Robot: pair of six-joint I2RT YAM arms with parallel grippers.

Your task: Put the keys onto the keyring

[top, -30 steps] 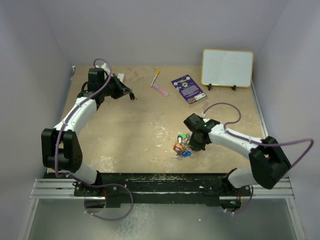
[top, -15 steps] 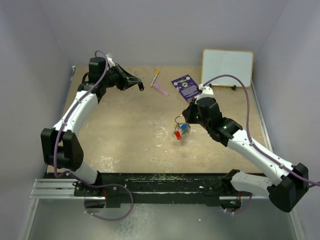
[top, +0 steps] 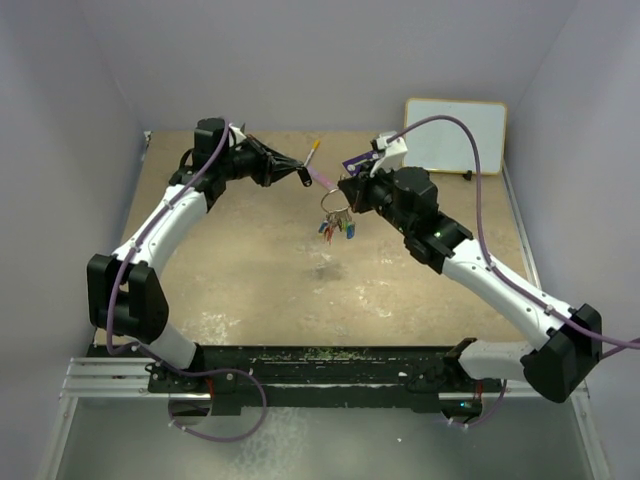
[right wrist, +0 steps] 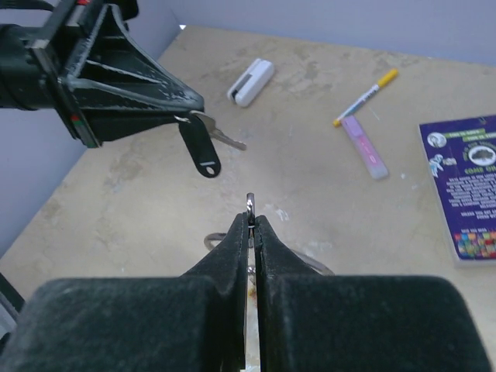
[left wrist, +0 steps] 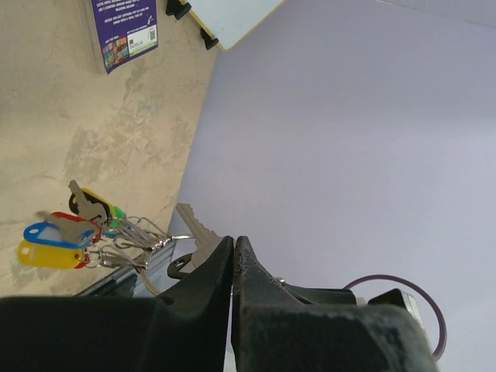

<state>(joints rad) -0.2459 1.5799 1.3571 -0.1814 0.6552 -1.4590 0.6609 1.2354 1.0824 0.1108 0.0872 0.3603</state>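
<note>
Several metal keys with coloured plastic tags [top: 338, 229] hang from the thin silvery wire keyring [right wrist: 249, 202], pinched aloft in the right gripper [right wrist: 249, 225]; the left gripper [left wrist: 234, 242] clamps a black-tagged key [right wrist: 203, 155] just beside it, seemingly not yet threaded.

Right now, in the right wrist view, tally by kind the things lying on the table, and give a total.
Yellow-tipped pen: 1
Pink stick: 1
White block: 1
Purple card: 1
Total: 4
Held, so not counted: the black-tagged key in the left gripper, the keyring in the right gripper.
</note>
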